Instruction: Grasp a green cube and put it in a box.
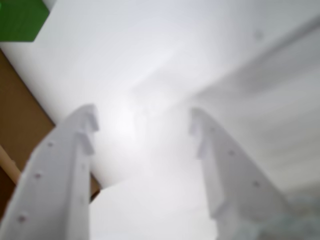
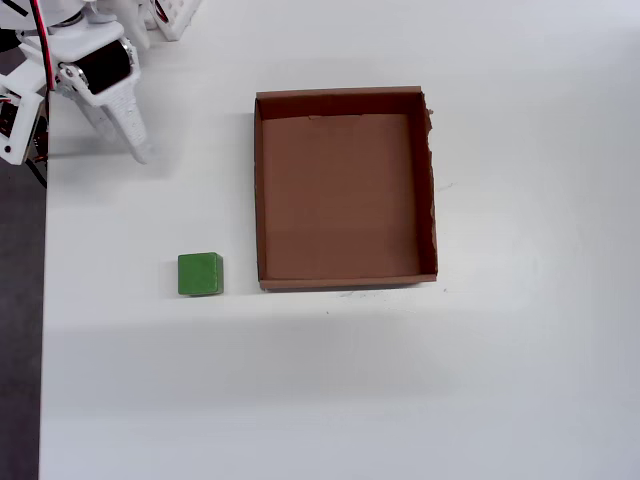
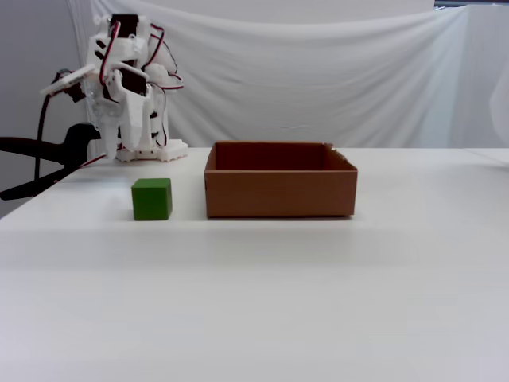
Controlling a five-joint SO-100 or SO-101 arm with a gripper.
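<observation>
The green cube [image 2: 200,274] sits on the white table just left of the box's near-left corner, about a cube-width from it; it also shows in the fixed view [image 3: 151,199] and at the top-left corner of the wrist view [image 1: 20,20]. The box [image 2: 258,190] is an empty brown cardboard tray with a ragged right wall; it shows in the fixed view [image 3: 278,195] and at the wrist view's left edge [image 1: 17,125]. My gripper [image 2: 138,148] hangs at the table's far-left corner, well away from the cube. In the wrist view my gripper [image 1: 142,117] is open and empty.
The arm's white base [image 2: 175,15] stands at the far left. The table's left edge [image 2: 42,300] runs a few cube-widths from the cube's side. A black clamp and cable [image 3: 40,151] stick out beyond that edge. A white cloth backdrop [image 3: 318,72] hangs behind.
</observation>
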